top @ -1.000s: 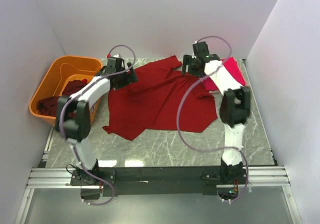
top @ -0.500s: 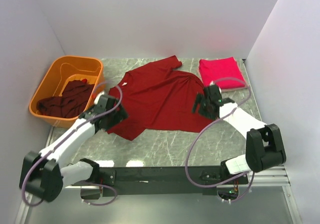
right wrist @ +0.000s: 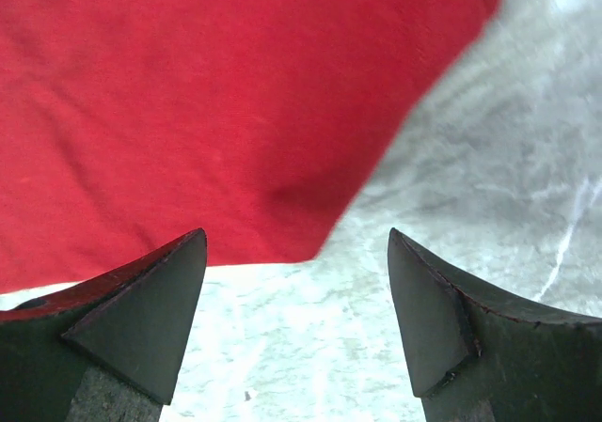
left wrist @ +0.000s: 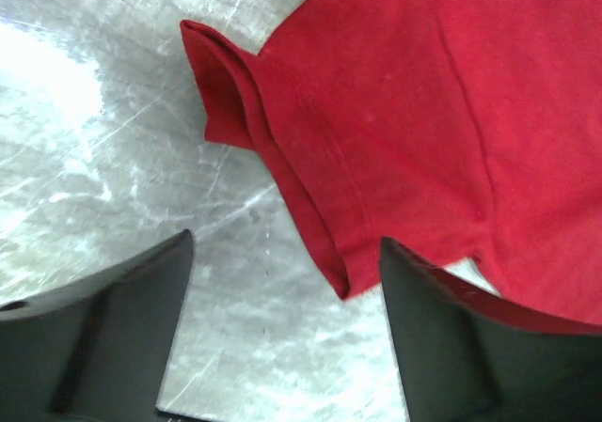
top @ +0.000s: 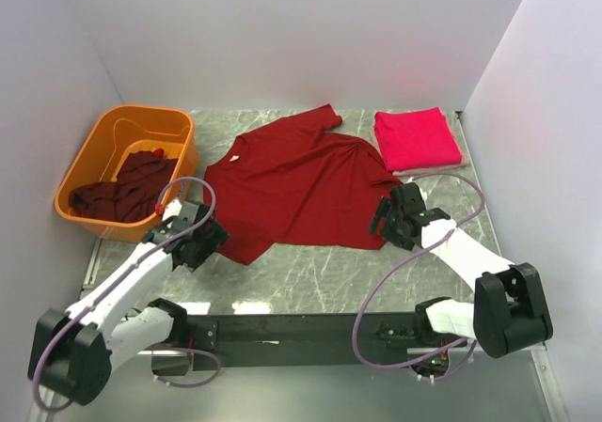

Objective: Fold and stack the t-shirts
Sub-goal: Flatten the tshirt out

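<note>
A dark red t-shirt [top: 301,187] lies spread flat on the table's middle. A folded crimson-pink t-shirt [top: 417,138] lies at the back right. More maroon shirts [top: 122,189] lie crumpled in the orange tub. My left gripper [top: 202,242] is open and empty at the shirt's near-left corner; in the left wrist view that hem corner [left wrist: 343,276] lies between the open fingers [left wrist: 451,347]. My right gripper [top: 397,217] is open and empty at the shirt's near-right corner, whose edge [right wrist: 310,239] shows just ahead of its fingers [right wrist: 141,319].
The orange tub [top: 99,140] stands at the left back. White walls enclose the table on three sides. Bare grey marble [top: 320,276] lies between the shirt and the near rail.
Both arms have pulled back from the shirt's far edge to its near corners. The shirt lies much as it did before. Both grippers are lower and nearer the table.
</note>
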